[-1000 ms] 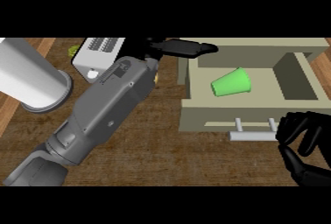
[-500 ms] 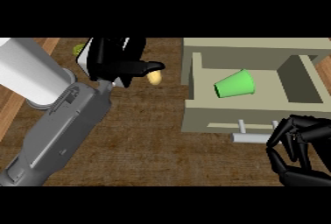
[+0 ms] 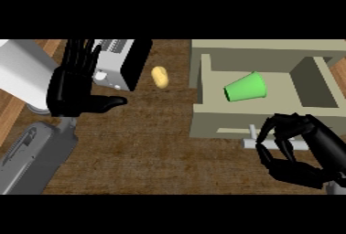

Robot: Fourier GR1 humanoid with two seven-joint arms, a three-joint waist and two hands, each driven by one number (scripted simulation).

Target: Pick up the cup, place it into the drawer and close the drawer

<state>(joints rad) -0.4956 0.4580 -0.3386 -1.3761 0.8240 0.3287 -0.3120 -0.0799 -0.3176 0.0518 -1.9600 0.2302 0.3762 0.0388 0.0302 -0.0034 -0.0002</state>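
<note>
A green cup (image 3: 245,87) lies on its side inside the open beige drawer (image 3: 202,77) at the upper right. My right hand (image 3: 300,151) is at the drawer's front, its fingers curled over the grey drawer handle (image 3: 251,142), whose left end sticks out. Far from the drawer, at the left, my left hand (image 3: 73,87) stands open with fingers up and thumb out to the right. It holds nothing.
A white and black appliance (image 3: 120,61) stands behind my left hand, with a large white cylinder (image 3: 20,68) at the far left. A small yellow object (image 3: 160,77) lies on the wooden counter between the appliance and the drawer.
My left arm has swung back from the drawer to the left side and stands open there. My right hand has moved up to the drawer handle and curled over it.
</note>
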